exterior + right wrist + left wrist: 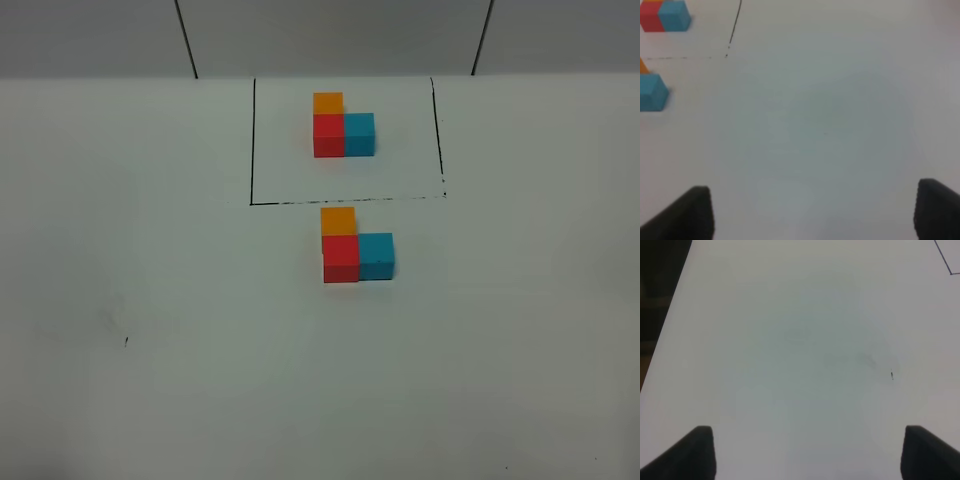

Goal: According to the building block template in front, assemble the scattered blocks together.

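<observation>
Exterior high view gives you a plain white tabletop (150, 300) meeting a grey wall, with the building block template (343, 126) inside its black outline (252, 140) at the far middle. Just outside the outline's near edge you see the scattered blocks (356, 248) touching in the same L: orange cube (338, 220) behind red cube (341, 254), blue cube (376, 254) beside red. Your left tool (807, 452) and right tool (815, 212) both hang with jaws spread wide and empty over bare white surface, well apart from the outline.
</observation>
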Controlling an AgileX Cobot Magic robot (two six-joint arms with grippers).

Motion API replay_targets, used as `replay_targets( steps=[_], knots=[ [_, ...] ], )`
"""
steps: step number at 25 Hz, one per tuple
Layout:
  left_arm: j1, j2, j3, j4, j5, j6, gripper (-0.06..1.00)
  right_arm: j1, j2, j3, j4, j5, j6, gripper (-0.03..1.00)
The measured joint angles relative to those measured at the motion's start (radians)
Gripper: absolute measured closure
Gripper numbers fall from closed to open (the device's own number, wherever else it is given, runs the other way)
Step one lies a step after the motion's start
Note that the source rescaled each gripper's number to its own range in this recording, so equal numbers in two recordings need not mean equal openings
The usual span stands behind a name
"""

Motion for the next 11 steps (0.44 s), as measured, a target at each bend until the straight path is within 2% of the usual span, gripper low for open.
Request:
replay_targets(
  steps=[11],
  knots=[
    [0.0, 0.0, 0.0, 0.0, 0.0, 0.0, 0.22, 0.0, 0.0, 0.0, 0.0, 0.0, 0.0, 0.16]
  ],
)
